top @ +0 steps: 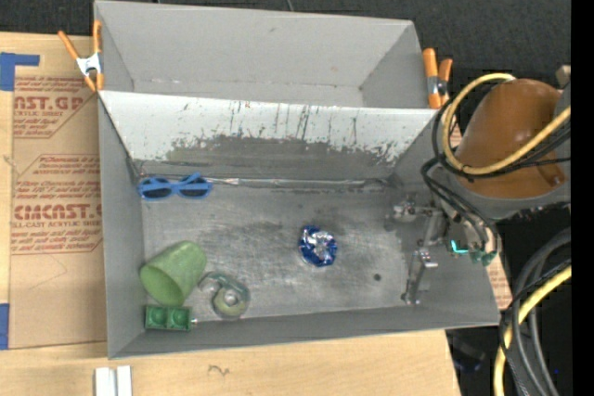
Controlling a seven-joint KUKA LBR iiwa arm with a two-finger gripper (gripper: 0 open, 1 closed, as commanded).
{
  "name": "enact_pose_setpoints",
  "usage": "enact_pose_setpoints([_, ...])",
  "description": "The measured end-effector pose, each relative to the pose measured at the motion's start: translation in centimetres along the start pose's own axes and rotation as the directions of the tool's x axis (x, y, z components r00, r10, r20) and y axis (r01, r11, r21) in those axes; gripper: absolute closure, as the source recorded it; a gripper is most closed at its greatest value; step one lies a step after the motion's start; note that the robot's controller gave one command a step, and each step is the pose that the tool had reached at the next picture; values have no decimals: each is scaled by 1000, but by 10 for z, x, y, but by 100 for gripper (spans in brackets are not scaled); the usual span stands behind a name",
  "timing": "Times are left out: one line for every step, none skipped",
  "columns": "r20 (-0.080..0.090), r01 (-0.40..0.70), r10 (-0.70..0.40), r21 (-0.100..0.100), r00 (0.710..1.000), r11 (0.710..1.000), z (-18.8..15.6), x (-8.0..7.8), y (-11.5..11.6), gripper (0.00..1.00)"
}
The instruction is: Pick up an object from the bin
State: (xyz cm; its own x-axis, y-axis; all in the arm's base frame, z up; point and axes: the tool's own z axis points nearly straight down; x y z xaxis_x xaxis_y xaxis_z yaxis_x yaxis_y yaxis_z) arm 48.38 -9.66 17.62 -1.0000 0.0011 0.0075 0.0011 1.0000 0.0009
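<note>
My gripper (409,251) hangs over the right end of the bin floor, close to the right wall. Its two metal fingers stand apart, one toward the back wall and one toward the front, and nothing is between them. The nearest loose thing is a small crumpled blue and silver object (317,247) lying in the middle of the floor, well to the left of the fingers and not touching them.
At the front left lie a green cup (174,272) on its side, a small green brick (167,319) and a pale round ring-shaped thing (227,297). Blue toy sunglasses (174,187) rest at the back left. The arm's orange cover and cables sit over the right rim.
</note>
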Motion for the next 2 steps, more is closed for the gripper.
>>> enact_pose_setpoints([15, -151, 151, -2, 988, 989, 107, -31, 71, 0])
enact_pose_setpoints([7, -285, 285, -1, 959, 959, 76, -9, 99, 0])
